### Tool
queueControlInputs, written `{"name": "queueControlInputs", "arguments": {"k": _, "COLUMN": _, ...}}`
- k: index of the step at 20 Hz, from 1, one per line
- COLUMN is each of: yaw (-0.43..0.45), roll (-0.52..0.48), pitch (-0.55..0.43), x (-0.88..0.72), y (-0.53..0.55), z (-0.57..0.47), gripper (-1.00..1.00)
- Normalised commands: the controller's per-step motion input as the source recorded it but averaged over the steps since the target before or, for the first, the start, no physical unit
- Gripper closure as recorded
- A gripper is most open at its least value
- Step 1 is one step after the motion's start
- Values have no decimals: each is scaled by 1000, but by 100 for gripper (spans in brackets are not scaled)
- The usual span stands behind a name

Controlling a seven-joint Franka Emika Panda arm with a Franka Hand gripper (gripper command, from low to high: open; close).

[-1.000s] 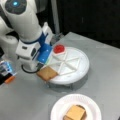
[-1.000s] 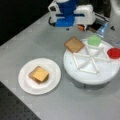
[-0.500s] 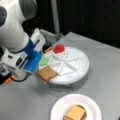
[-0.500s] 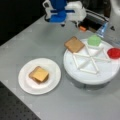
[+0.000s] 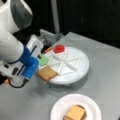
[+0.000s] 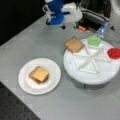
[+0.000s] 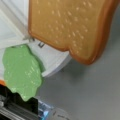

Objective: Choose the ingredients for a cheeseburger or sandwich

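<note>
A toast-brown bread square [image 5: 47, 73] [image 6: 74, 44] [image 7: 72, 25] lies over the rim of the white divided tray [image 5: 77, 67] [image 6: 100, 75]. In the neighbouring compartments sit a green piece [image 5: 44, 60] [image 6: 94, 40] [image 7: 22, 72] and a red disc [image 5: 59, 48] [image 6: 114, 53]. The white paper plate [image 5: 87, 102] [image 6: 25, 85] carries a small stack [image 5: 75, 112] [image 6: 38, 74] topped by a yellow-orange cheese square. My gripper [image 5: 37, 50] [image 6: 75, 23] hangs beside the tray, just off the bread and the green piece. No fingers show in the wrist view, and nothing is seen held.
A dark machine with metal parts [image 6: 95, 18] stands behind the tray. A small orange object [image 6: 81, 28] and a clear bluish one [image 6: 102, 30] lie close to it. Grey tabletop [image 6: 37, 42] stretches between the arm and the plate.
The arm has drawn back from over the tray's bread corner, off to the tray's side. Bread, green piece, red disc and the plate's stack have stayed put.
</note>
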Motion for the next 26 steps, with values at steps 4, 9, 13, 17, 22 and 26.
{"name": "queueControlInputs", "arguments": {"k": 4, "yaw": 8, "roll": 426, "pitch": 132, "x": 291, "y": -236, "z": -16, "gripper": -100}}
{"name": "queueControlInputs", "arguments": {"k": 9, "yaw": 50, "roll": 318, "pitch": 118, "x": 336, "y": -226, "z": -31, "gripper": -100}}
{"name": "queueControlInputs", "arguments": {"k": 13, "yaw": 53, "roll": 343, "pitch": 118, "x": 396, "y": -232, "z": -44, "gripper": -100}}
{"name": "queueControlInputs", "arguments": {"k": 17, "yaw": 75, "roll": 316, "pitch": 66, "x": 412, "y": -245, "z": -77, "gripper": -100}}
{"name": "queueControlInputs", "arguments": {"k": 22, "yaw": 87, "roll": 305, "pitch": 37, "x": 377, "y": -221, "z": -126, "gripper": -100}}
{"name": "queueControlInputs", "arguments": {"k": 26, "yaw": 89, "roll": 286, "pitch": 43, "x": 300, "y": -190, "z": -134, "gripper": -100}}
